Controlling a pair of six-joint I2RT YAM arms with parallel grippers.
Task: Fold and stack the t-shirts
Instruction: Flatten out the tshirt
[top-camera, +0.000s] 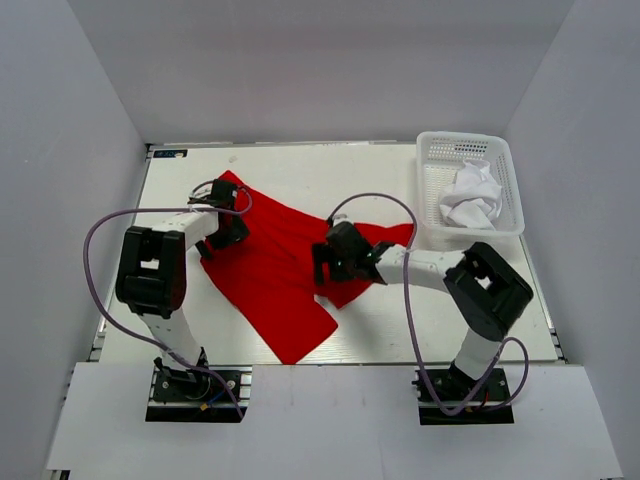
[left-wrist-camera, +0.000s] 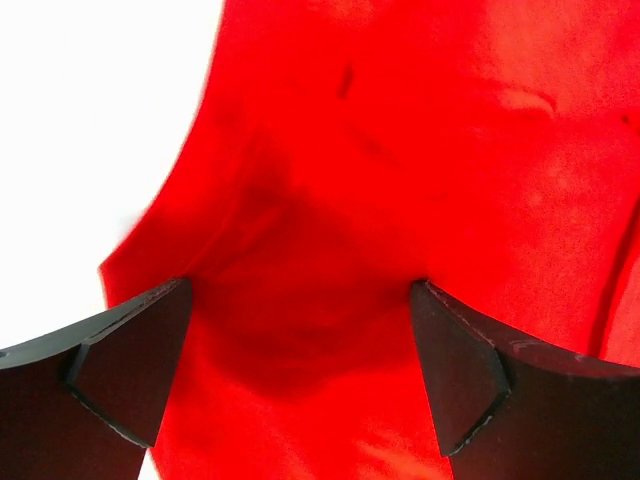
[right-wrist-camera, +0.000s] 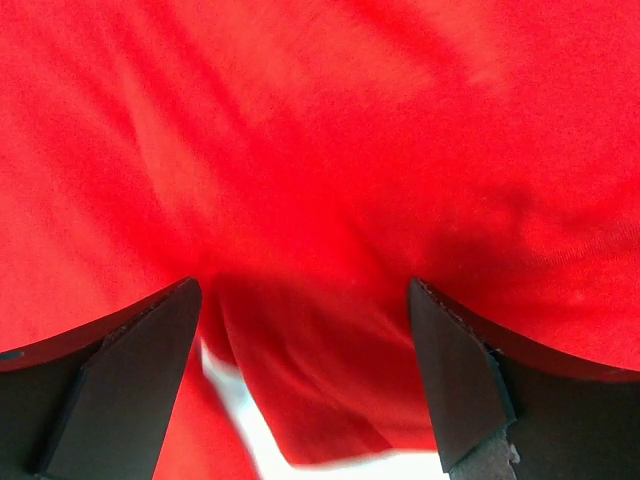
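The large red t-shirt (top-camera: 275, 265) lies spread and partly folded on the white table. My left gripper (top-camera: 228, 222) is open low over the shirt's left edge; red cloth (left-wrist-camera: 380, 180) fills the gap between its fingers. My right gripper (top-camera: 330, 262) is open low over the shirt's right part, with red cloth (right-wrist-camera: 330, 170) and a folded edge between its fingers. The white t-shirt (top-camera: 471, 195) lies crumpled in the basket at the back right.
The white plastic lattice basket (top-camera: 430, 190) stands at the table's back right corner. Bare white table (top-camera: 450, 320) shows around the red shirt. Grey walls enclose the table on three sides.
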